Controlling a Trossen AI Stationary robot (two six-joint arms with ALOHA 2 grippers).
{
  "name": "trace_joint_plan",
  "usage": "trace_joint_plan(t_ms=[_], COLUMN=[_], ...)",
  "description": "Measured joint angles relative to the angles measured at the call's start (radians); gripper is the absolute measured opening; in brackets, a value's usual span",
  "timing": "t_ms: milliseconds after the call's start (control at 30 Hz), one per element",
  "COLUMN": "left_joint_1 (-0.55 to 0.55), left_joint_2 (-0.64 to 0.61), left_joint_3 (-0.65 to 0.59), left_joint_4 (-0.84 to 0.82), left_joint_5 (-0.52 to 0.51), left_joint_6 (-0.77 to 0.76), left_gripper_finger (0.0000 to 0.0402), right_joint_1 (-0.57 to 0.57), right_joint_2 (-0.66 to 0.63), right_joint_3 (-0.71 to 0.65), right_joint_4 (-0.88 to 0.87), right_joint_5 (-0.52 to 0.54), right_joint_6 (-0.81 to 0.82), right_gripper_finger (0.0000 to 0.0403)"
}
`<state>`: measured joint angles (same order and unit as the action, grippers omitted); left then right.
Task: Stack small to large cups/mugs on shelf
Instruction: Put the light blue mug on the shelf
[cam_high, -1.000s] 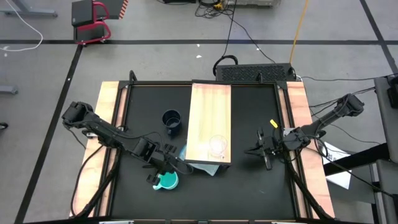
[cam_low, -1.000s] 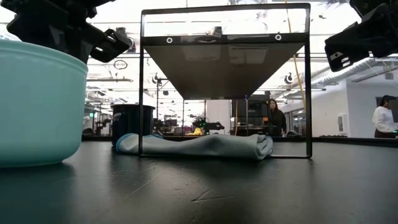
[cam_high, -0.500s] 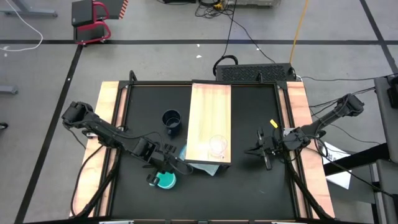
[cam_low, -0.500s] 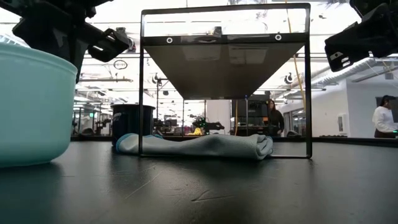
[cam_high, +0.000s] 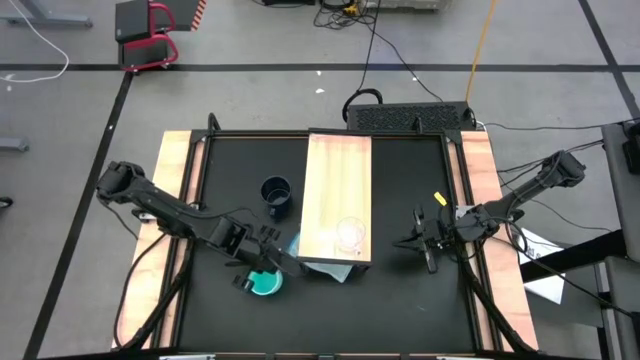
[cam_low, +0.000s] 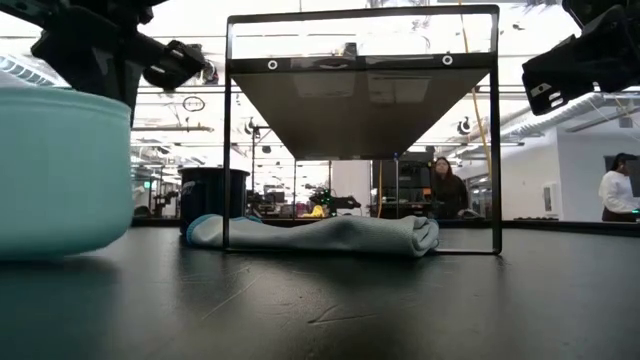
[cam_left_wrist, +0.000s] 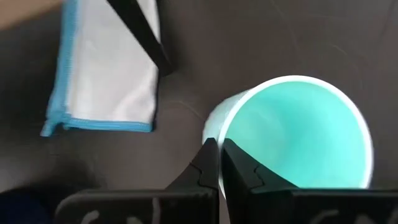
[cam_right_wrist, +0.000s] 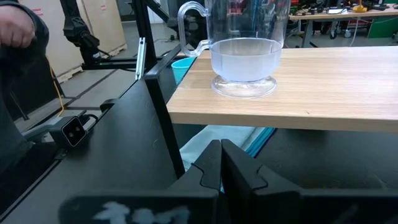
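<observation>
With my left gripper (cam_high: 262, 268), fingers clamped on the rim, lifting the mid-sized turquoise mug (cam_high: 266, 283) at seven o'clock, I judge it next needs carrying to the light-wood shelf (cam_high: 338, 170); right gripper (cam_high: 418, 243) waits, fingers together.

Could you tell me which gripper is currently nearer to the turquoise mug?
Left. The left gripper is right at the turquoise mug; the right gripper waits across the shelf.

It was a robotics lab or workshop: a grey taped floor (cam_high: 80, 40) with trailing cables (cam_high: 385, 45) at twelve o'clock of the black tabletop (cam_high: 400, 300), ceiling strip lights, benches (cam_right_wrist: 323, 18) and two people (cam_low: 445, 190) standing behind.
</observation>
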<state>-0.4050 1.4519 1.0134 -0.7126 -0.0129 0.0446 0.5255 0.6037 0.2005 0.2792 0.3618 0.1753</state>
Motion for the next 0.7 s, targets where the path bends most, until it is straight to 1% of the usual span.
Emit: trace_joint_plan(t_ms=[100,433,567,700], left_joint_1=[0.0,0.0,0.001,0.016], left_joint_2=[-0.047,-0.248,-0.338,-0.425], left_joint_3=[-0.001,-0.008,-0.082,-0.173], left_joint_4=[-0.016,-0.009,0.057,0.108], left_joint_5=[-0.024,-0.031,-0.022,-0.011], left_joint_6=[0.003,0.019,0.062,0.04], left_gripper_finger=[0.0002,0.0001,0.0001,0.0001], right_joint_1=[0.0,0.0,0.0,0.0], right_joint_2=[0.001,0.002,0.002,0.002], right_joint_3=[0.0,0.0,0.0,0.0], right_joint_4=[0.004,0.001,0.002,0.004], right_joint_5=[0.0,0.0,0.0,0.0], right_joint_6=[0.0,0.0,0.0,0.0], right_gripper_finger=[0.0,0.0,0.0,0.0])
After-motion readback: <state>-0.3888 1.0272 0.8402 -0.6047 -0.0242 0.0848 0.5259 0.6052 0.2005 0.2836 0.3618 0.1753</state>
